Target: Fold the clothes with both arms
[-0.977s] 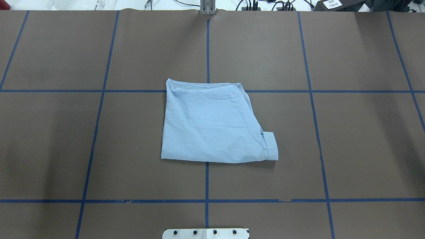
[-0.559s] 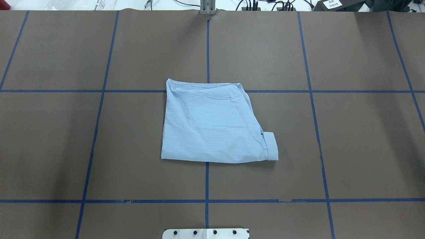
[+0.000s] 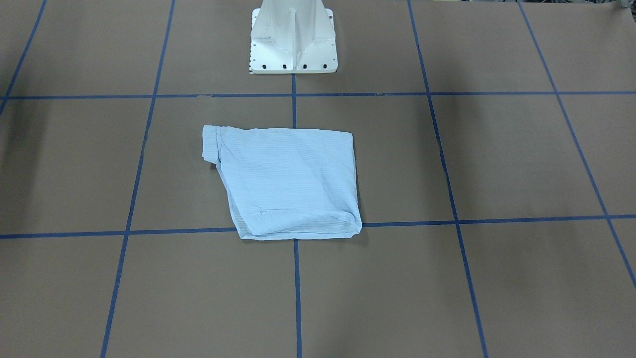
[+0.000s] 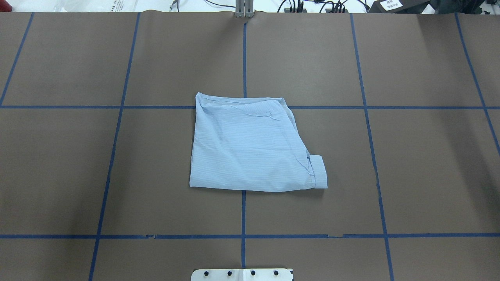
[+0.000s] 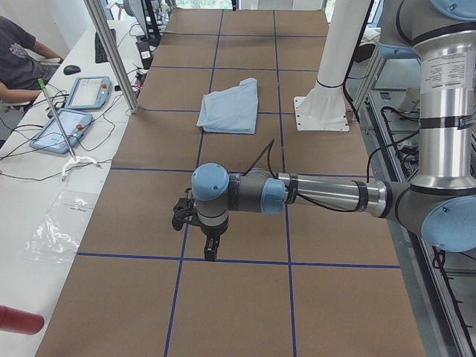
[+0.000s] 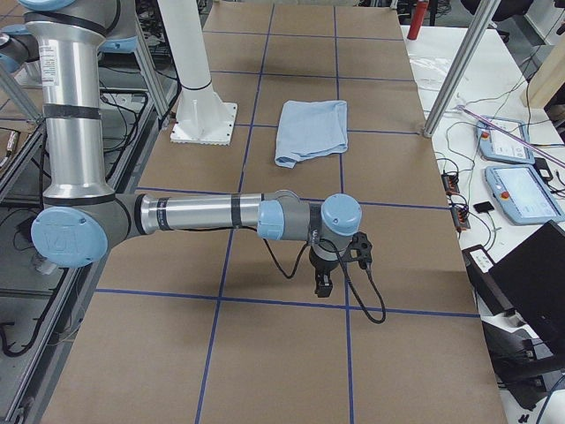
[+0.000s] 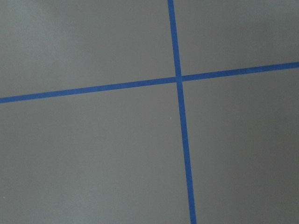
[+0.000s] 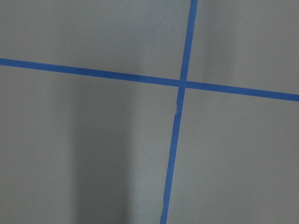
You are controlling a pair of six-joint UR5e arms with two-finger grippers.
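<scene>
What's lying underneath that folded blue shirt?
The shirt lies flat on the brown table. Two blue tape lines run in beneath it; their crossing is covered. Whether anything else lies under it cannot be seen.

I'm seeing nothing changing in the overhead view; the shirt (image 4: 250, 144) isn't shifting at all since a second ago.

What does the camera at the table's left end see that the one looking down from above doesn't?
Only the left-end view shows the robot's left arm, its gripper, a seated person and two tablets. Only the overhead view makes out the cuff at the shirt corner. Both show the folded blue shirt, the taped brown table and the white base.
</scene>
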